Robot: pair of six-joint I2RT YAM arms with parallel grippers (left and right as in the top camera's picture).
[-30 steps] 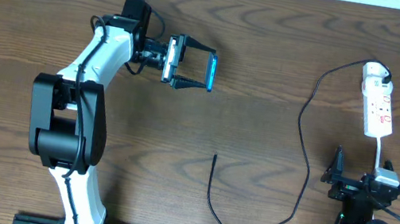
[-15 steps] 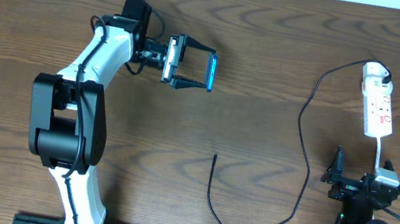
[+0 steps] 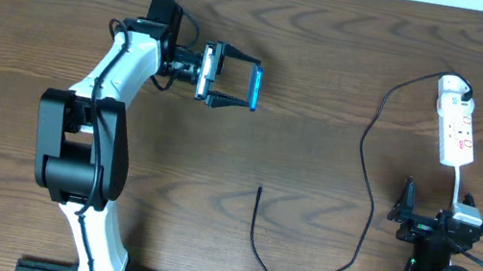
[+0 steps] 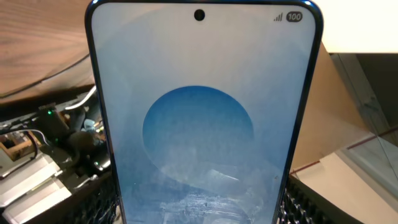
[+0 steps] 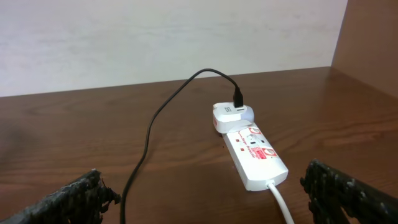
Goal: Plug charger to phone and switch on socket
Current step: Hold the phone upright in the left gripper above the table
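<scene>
We see the long thin black charger cable (image 3: 256, 206) lying loose on the brown wooden table (image 3: 317, 148) near us, tip free, far end plugged into the adapter on the power strip. Right gripper (image 5: 199, 193) is spread wide and empty, facing the white red-marked power strip socket (image 3: 456, 131). Far left, left gripper (image 3: 242, 84) clamps the blue-screen phone (image 4: 199, 124). Plugging and switching remain, we judge.

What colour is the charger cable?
The charger cable is black, clearest in the right wrist view.
</scene>
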